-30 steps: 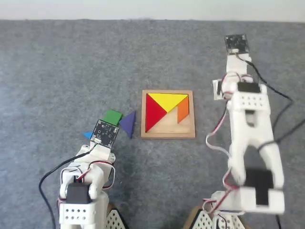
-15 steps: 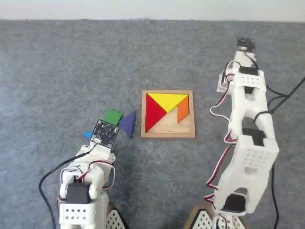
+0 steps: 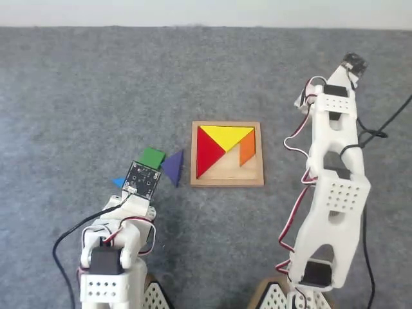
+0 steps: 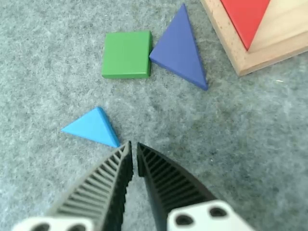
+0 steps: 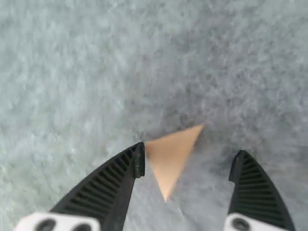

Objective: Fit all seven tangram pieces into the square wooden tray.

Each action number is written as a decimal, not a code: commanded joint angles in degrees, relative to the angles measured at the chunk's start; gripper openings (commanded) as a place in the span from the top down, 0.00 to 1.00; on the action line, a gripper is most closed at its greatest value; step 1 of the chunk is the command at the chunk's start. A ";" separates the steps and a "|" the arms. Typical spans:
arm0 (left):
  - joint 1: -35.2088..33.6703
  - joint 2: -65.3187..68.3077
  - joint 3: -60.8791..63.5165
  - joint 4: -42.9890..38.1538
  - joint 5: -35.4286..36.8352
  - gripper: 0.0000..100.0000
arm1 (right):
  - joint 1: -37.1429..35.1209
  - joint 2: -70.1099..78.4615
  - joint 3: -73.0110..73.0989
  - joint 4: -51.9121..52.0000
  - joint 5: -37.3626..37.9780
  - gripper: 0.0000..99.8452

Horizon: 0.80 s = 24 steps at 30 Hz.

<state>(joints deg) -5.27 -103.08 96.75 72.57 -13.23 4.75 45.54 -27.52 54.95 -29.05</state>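
Left claw closed, empty, just beside light blue triangle. Beyond: green square touching dark blue triangle, near tray. Tray holds red, yellow and orange pieces. Farthest: right claw wide open, astride tan triangle on table.

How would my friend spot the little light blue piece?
Find the wooden tray, then the three loose pieces beside it. The light blue triangle lies farthest from the tray; its neighbours are a green square and a bigger, dark blue triangle.
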 commanded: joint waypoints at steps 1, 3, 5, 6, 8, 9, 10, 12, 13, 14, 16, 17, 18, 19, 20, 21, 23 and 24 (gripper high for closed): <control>-0.26 -1.32 -0.40 0.18 -0.62 0.98 | 0.04 3.74 -8.09 0.13 -2.81 0.71; -0.26 -1.32 -0.40 0.18 -0.62 0.98 | 0.22 6.29 -9.67 0.48 -2.64 0.71; -0.26 -1.32 -0.40 0.18 -0.62 0.98 | 0.40 8.22 -10.37 0.48 -2.64 0.71; -0.26 -1.32 -0.40 0.18 -0.62 0.98 | 0.40 8.84 -10.37 0.57 -2.55 0.71; -0.26 -1.32 -0.40 0.18 -0.62 0.98 | 0.48 8.84 -10.46 1.71 -2.55 0.71; -0.26 -1.32 -0.40 0.18 -0.62 0.98 | 0.48 8.22 -10.46 2.95 -2.55 0.71; -0.26 -1.32 -0.40 0.18 -0.62 0.98 | 0.22 7.60 -10.46 4.26 -2.55 0.71; -0.26 -1.32 -0.40 0.18 -0.62 0.98 | 0.13 6.46 -10.46 6.81 -2.55 0.71; -0.26 -1.32 -0.40 0.18 -0.62 0.98 | 0.04 6.11 -10.46 7.96 -2.55 0.71; -0.26 -1.32 -0.40 0.18 -0.62 0.98 | 0.04 5.85 -10.46 9.01 -2.64 0.71; -0.26 -1.32 -0.40 0.18 -0.62 0.98 | -0.04 5.58 -10.46 11.03 -2.81 0.71; -0.26 -1.32 -0.40 0.18 -0.62 0.98 | -0.04 5.49 -10.46 11.82 -2.81 0.71; -0.26 -1.32 -0.40 0.18 -0.62 0.98 | -0.04 5.41 -10.46 12.44 -2.81 0.72; -0.26 -1.32 -0.40 0.18 -0.62 0.98 | -0.04 5.32 -10.46 12.88 -2.81 0.72; -0.26 -1.32 -0.40 0.18 -0.62 0.98 | 0.04 5.23 -10.46 13.49 -2.81 0.72; -0.26 -1.32 -0.40 0.18 -0.62 0.98 | 0.13 5.23 -10.46 14.02 -2.81 0.73; -0.26 -1.32 -0.40 0.18 -0.62 0.98 | 0.40 5.23 -10.46 15.25 -2.64 0.77; -0.26 -1.32 -0.40 0.18 -0.62 0.98 | 0.40 5.14 -10.46 15.87 -2.55 0.79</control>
<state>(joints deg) -5.27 -103.08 96.75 72.57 -13.23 4.84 52.13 -38.15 66.64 -30.99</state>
